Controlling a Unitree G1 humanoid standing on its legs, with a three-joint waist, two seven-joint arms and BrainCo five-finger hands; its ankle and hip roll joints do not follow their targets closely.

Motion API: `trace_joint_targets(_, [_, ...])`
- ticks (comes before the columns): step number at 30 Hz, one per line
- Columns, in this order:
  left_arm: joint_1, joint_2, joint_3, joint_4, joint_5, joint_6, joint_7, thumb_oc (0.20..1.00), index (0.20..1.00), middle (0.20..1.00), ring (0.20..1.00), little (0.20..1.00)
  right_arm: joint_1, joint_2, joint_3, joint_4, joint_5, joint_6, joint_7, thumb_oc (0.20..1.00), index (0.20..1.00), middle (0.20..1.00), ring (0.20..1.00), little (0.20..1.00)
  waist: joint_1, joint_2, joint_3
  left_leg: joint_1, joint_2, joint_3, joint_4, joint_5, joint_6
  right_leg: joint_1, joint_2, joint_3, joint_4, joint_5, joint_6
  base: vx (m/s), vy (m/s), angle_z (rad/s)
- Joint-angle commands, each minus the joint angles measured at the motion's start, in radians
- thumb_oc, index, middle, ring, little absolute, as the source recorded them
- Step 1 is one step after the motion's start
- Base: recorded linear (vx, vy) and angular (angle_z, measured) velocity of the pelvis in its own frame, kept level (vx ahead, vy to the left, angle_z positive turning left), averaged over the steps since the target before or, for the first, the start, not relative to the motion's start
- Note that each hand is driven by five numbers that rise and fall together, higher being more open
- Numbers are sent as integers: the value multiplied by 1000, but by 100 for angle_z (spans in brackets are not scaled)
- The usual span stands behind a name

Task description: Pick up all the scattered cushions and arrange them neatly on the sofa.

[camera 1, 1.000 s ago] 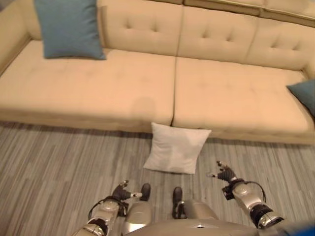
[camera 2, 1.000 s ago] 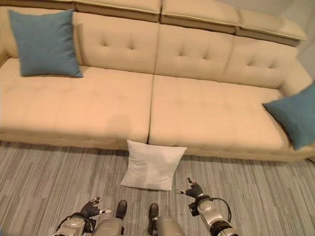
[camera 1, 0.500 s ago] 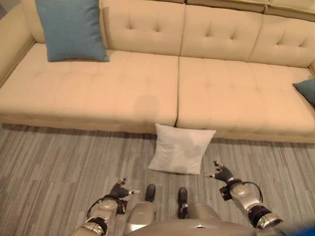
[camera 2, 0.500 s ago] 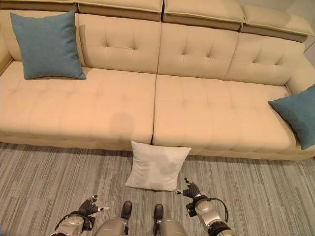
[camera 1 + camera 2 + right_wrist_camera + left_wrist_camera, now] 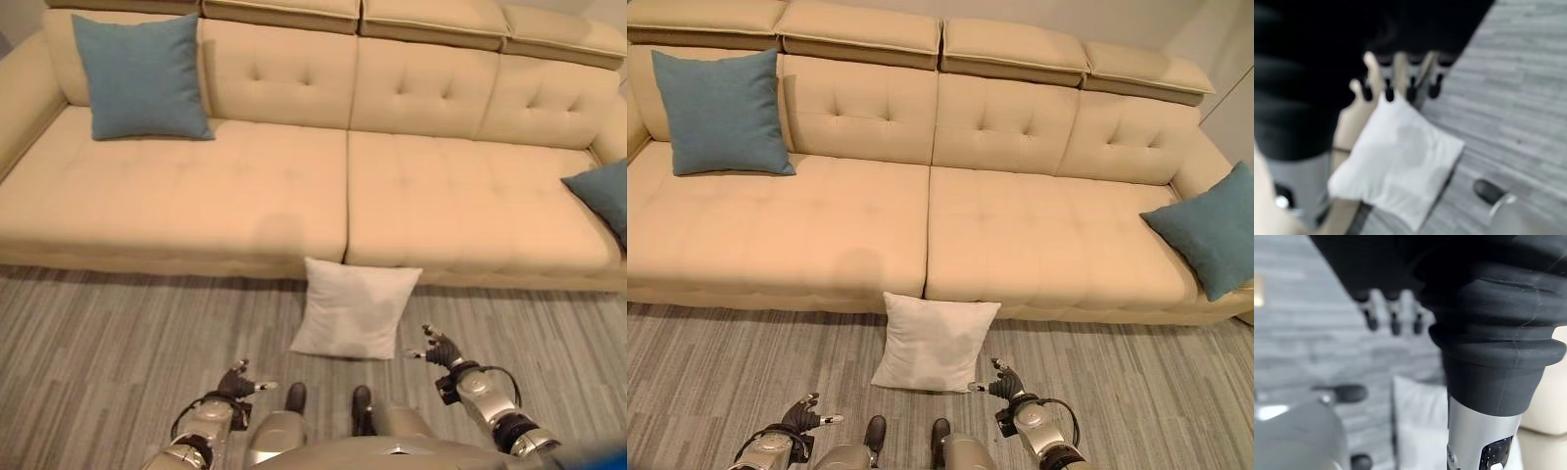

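Leaning against the sofa (image 5: 921, 235) front at lower centre, a white cushion (image 5: 933, 344) stands tilted on the grey floor (image 5: 715, 372), its top edge touching the sofa base below the seam between the two seats. One blue cushion (image 5: 722, 113) stands upright against the backrest at upper left. A second blue cushion (image 5: 1205, 230) leans at the far right arm; the right eye view shows more of it, but both eye views cut it at the frame edge. Between the two blue cushions the seats lie bare. The left robot hand (image 5: 238, 383) hangs low at bottom left over the floor, fingers straight and apart, holding nothing. The right robot hand (image 5: 1000, 385) hovers just beside the white cushion's lower right corner, fingers spread, not touching it. The right wrist view shows the white cushion past the fingertips (image 5: 1388, 90).
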Motion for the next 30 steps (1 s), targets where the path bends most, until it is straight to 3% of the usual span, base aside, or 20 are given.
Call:
trace_joint_targets(1, [-24,9,20,-16,6,-25,0,1000,1000,1000,1000,1000,-13,-28,17,-29,-5,-23,0,1000,1000,1000,1000,1000,-5,-32,31,100,-65,-69,79,-127,-23,-14,-46,23,-184,216,43,293,-107,38])
trace_joint_targets(4, [-15,3,19,-17,7,-25,-4,1000,1000,1000,1000,1000,6,-39,17,-41,-4,-26,5,1000,1000,1000,1000,1000,-6,-29,11,121,-43,-90,93,-116,-49,21,-31,37,-163,187,26,203,-107,35])
trace_joint_targets(5, [-16,-1,4,-32,-3,-26,-8,1000,1000,1000,1000,1000,19,-53,5,-56,4,-26,1,1000,1000,1000,1000,1000,-26,-17,2,117,-10,-97,113,-87,-82,32,-19,32,-152,156,6,132,-139,30])
trace_joint_targets(7, [-42,-5,-21,-37,10,-23,-9,1000,1000,1000,1000,1000,27,-64,1,-83,21,-34,-5,1000,1000,1000,1000,1000,-46,-24,18,31,32,-42,226,-15,-123,61,-29,6,-160,142,-14,63,-199,104])
trace_joint_targets(8, [-63,-5,-30,-43,10,-22,-5,1000,1000,1000,1000,1000,16,-73,12,-90,26,-35,-10,1000,1000,1000,1000,1000,-38,-35,46,-29,26,-49,305,-10,-123,75,-25,-2,-162,133,-29,23,-176,166])
trace_joint_targets(10, [-69,-3,-37,-68,-14,-20,-4,1000,1000,1000,1000,1000,11,-78,3,-95,36,-31,-16,1000,1000,1000,1000,1000,-37,-34,46,-65,65,-16,165,-23,-117,89,-29,-8,-175,111,-20,151,-2,66])
trace_joint_targets(11, [-75,4,-42,-69,-7,-23,8,1000,1000,1000,1000,1000,11,-75,3,-99,42,-35,-17,1000,1000,1000,1000,1000,-19,-22,47,-123,70,-41,56,50,-114,89,-19,16,-164,103,-5,218,204,1])
trace_joint_targets(15, [-63,16,-30,-62,-15,-26,3,1000,1000,1000,1000,1000,-4,-61,3,-82,24,-28,-9,1000,1000,1000,1000,1000,-8,-47,57,-133,17,-33,148,-17,-94,80,-64,90,-149,121,25,123,323,-66])
trace_joint_targets(17, [-62,43,-6,-61,-16,-30,9,1000,1000,1000,1000,1000,-23,-45,3,-81,23,-28,-6,1000,1000,1000,1000,1000,8,-66,69,-149,4,23,224,-74,-81,78,-112,90,-158,150,51,64,270,-115])
trace_joint_targets(18, [-63,43,-6,-61,-16,-30,9,1000,1000,1000,1000,1000,-23,-45,3,-81,23,-28,-6,1000,1000,1000,1000,1000,9,-66,69,-149,4,24,225,-75,-81,78,-111,90,-158,150,51,52,211,-54])
trace_joint_targets(19, [-68,70,14,-64,-19,-36,14,1000,1000,1000,1000,1000,-40,-43,5,-96,25,-30,-3,1000,1000,1000,1000,1000,24,-75,79,-159,0,49,285,-116,-72,75,-134,86,-164,164,60,57,145,-58])
trace_joint_targets(21, [-67,92,27,-102,-40,-46,23,1000,1000,1000,1000,1000,-42,-48,-5,-109,35,-34,-5,1000,1000,1000,1000,1000,32,-81,88,-169,-6,60,323,-143,-64,81,-149,81,-178,176,67,73,143,-48])
trace_joint_targets(27, [-90,104,29,-152,-61,-65,48,1000,1000,1000,1000,1000,-67,-52,2,-126,35,-42,-12,1000,1000,1000,1000,1000,42,-80,112,-203,-13,71,334,-146,-61,63,-165,65,-214,211,77,-4,45,-5])
trace_joint_targets(30, [-166,100,11,-203,-97,-84,97,1000,1000,1000,1000,1000,-141,-61,24,-154,35,-47,-40,1000,1000,1000,1000,1000,43,-66,166,-268,-23,59,317,-111,-72,12,-178,38,-237,232,68,-128,5,-1])
